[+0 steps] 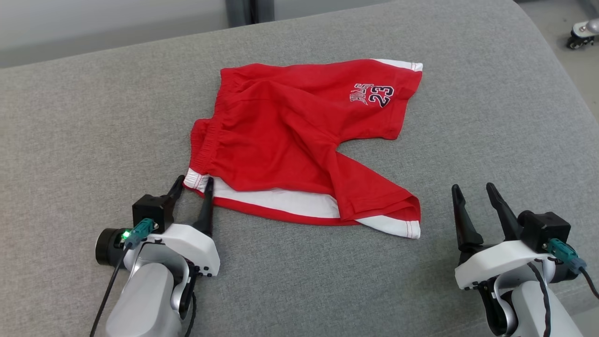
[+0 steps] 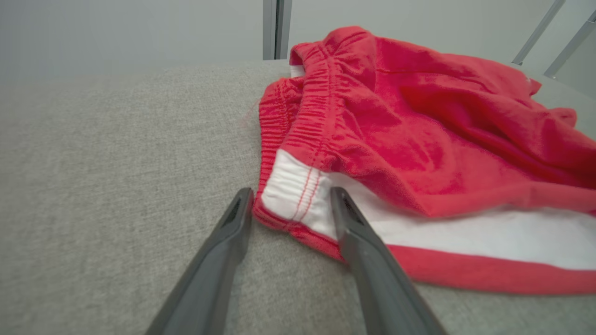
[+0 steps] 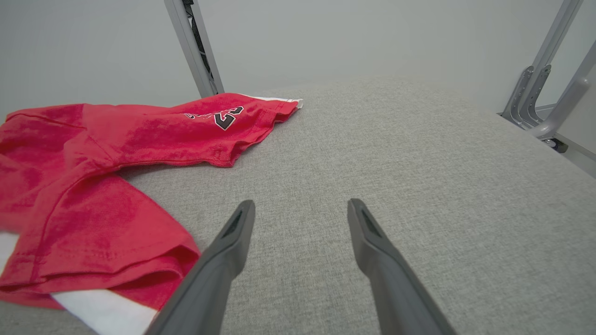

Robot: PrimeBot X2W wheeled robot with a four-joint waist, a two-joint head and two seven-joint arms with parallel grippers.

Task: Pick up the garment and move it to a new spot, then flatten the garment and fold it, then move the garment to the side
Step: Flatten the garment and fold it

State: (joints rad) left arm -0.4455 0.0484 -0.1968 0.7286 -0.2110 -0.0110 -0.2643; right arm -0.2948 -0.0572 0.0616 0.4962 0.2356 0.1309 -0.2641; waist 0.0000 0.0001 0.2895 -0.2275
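At the lower left of the head view, the left gripper [image 1: 194, 180] lies low on the grey woven-fabric bench [image 1: 93, 117]. Its two long dark jaws stand open, one on each side of the near left corner of the red jersey shorts [image 1: 290, 126]. In the left wrist view, that white, red-stitched corner sits in the gap between the jaws. The inner jaw lies over the red hem and the outer one is just beside the corner's edge. The cloth is not pinched.

The shorts lie spread across the middle of the bench, rumpled rather than flat. The gathered elastic waistband runs along their left side. A white panel with a red border lies along the near edge. One leg reaches toward the far right and carries a dark "23" print [image 1: 380, 96]. The other leg points toward the near right and ends in a white-trimmed hem.

Near that hem but apart from it, the right gripper [image 1: 472, 187] sits over bare bench with its jaws spread wide and nothing between them. A small wheeled caster [image 1: 580, 35] stands on the floor beyond the bench's far right corner.
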